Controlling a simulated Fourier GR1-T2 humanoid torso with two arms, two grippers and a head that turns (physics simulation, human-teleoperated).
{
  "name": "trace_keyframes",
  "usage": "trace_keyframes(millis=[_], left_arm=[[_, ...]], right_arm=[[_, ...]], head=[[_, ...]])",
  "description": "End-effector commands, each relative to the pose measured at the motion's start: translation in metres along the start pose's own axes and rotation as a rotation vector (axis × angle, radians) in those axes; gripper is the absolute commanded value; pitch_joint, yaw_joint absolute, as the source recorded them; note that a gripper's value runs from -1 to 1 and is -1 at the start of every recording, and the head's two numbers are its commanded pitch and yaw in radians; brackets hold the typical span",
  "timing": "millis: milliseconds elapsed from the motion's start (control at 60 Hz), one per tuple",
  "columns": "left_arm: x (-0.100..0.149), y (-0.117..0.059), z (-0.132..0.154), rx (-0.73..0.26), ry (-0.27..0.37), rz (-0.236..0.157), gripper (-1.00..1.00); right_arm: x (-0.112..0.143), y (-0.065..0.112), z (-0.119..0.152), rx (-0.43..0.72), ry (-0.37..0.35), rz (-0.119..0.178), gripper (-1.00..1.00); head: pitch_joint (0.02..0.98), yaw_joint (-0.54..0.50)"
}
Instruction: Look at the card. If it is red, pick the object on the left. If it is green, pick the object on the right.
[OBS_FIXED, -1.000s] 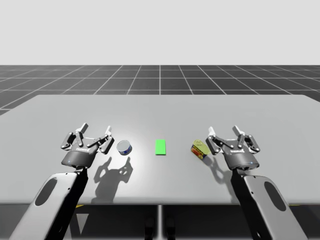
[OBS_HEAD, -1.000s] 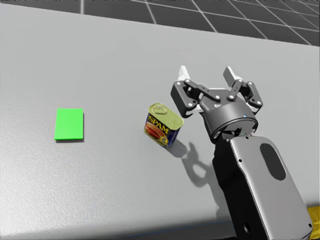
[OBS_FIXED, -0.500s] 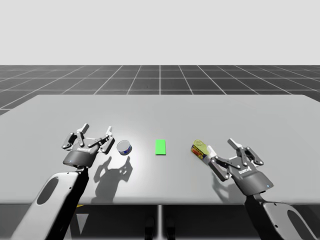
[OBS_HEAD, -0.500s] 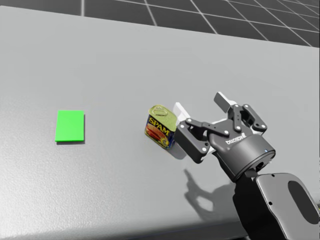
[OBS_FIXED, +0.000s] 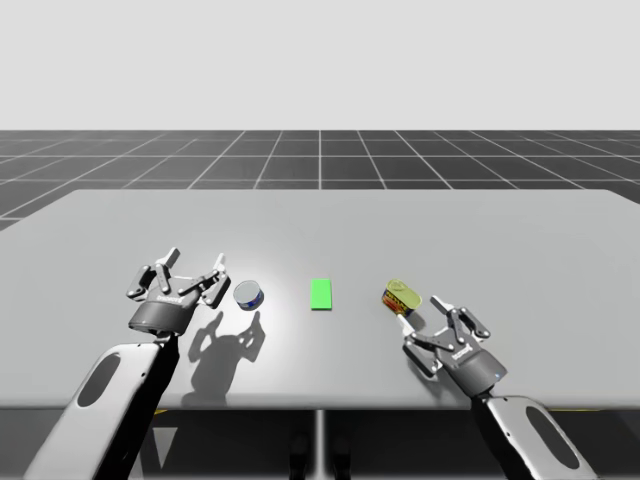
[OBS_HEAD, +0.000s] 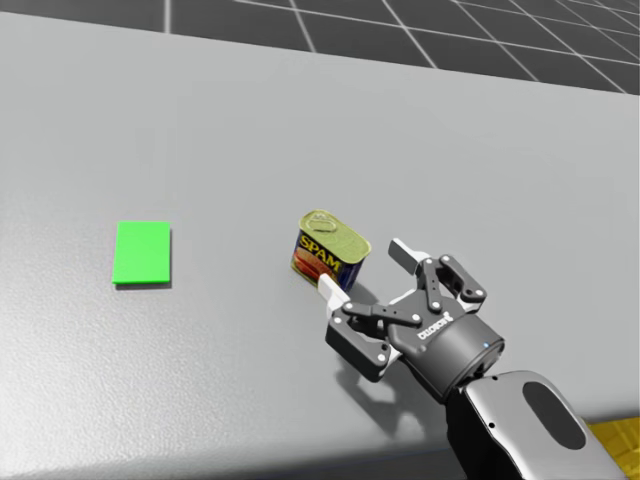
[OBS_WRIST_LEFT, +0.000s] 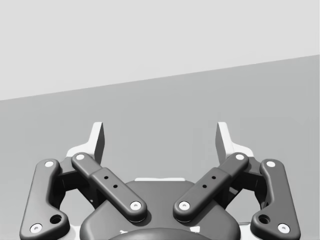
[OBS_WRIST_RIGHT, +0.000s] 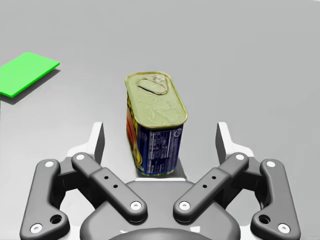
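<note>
A green card (OBS_FIXED: 320, 294) (OBS_HEAD: 142, 253) (OBS_WRIST_RIGHT: 24, 73) lies flat at the table's middle. Right of it stands a blue rectangular can with a gold lid (OBS_FIXED: 399, 298) (OBS_HEAD: 329, 250) (OBS_WRIST_RIGHT: 155, 123). Left of the card sits a small round blue can (OBS_FIXED: 249, 295). My right gripper (OBS_FIXED: 434, 326) (OBS_HEAD: 367, 270) (OBS_WRIST_RIGHT: 160, 142) is open just on the near side of the rectangular can, which stands between its spread fingers without touching them. Open too, my left gripper (OBS_FIXED: 193, 270) (OBS_WRIST_LEFT: 160, 142) hovers left of the round can with nothing between its fingers.
The grey table (OBS_FIXED: 500, 240) runs wide behind the objects, and its front edge passes close under both forearms. A dark gridded floor (OBS_FIXED: 320, 160) lies beyond the far edge.
My right gripper has drawn back toward the front edge and swung in behind the rectangular can, which now stands between its fingers. The left arm has barely moved.
</note>
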Motion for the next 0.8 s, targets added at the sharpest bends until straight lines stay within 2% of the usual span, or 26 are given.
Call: trace_keyframes(millis=[17, 67, 183, 383, 533, 583, 633, 667, 683, 700, 717, 800], left_arm=[[0.000, 0.001, 0.000, 0.001, -0.001, 0.002, -1.00], [0.000, 0.001, 0.000, 0.002, -0.002, 0.002, -1.00], [0.001, 0.001, 0.000, 0.002, -0.003, 0.004, -1.00], [0.001, 0.002, -0.001, 0.002, -0.005, 0.005, -1.00], [0.001, 0.002, -0.001, 0.001, -0.004, 0.005, -1.00], [0.001, 0.002, -0.001, 0.001, -0.004, 0.005, -1.00], [0.001, 0.002, -0.001, 0.001, -0.003, 0.004, -1.00], [0.001, 0.002, -0.001, 0.001, -0.003, 0.004, -1.00], [0.001, 0.002, -0.001, 0.001, -0.003, 0.004, -1.00], [0.001, 0.002, -0.001, 0.000, -0.002, 0.004, -1.00], [0.001, 0.002, -0.001, 0.000, -0.002, 0.004, -1.00], [0.000, 0.002, -0.001, -0.001, 0.001, 0.002, -1.00]], right_arm=[[-0.016, -0.004, -0.015, 0.006, 0.031, 0.007, -1.00], [-0.018, -0.005, -0.019, 0.009, 0.036, 0.016, -1.00], [-0.022, -0.008, -0.028, 0.008, 0.056, 0.010, -1.00], [-0.023, -0.006, -0.042, 0.019, 0.061, 0.023, -1.00], [-0.023, -0.001, -0.052, 0.023, 0.073, 0.053, -1.00], [-0.024, 0.000, -0.053, 0.025, 0.084, 0.052, -1.00], [-0.026, 0.000, -0.053, 0.007, 0.086, 0.086, -1.00], [-0.027, 0.000, -0.052, -0.027, 0.074, 0.092, -0.65], [-0.027, 0.000, -0.052, -0.027, 0.074, 0.092, -0.65], [-0.028, 0.000, -0.051, -0.005, 0.094, 0.077, 0.58], [-0.029, 0.000, -0.051, 0.000, 0.108, 0.072, 1.00], [-0.033, -0.003, -0.050, -0.003, 0.137, 0.059, 1.00]], head=[[0.816, -0.31], [0.816, -0.31], [0.815, -0.31], [0.812, -0.31], [0.809, -0.30], [0.808, -0.30], [0.807, -0.30], [0.806, -0.31], [0.806, -0.31], [0.805, -0.31], [0.805, -0.30], [0.804, -0.31]])
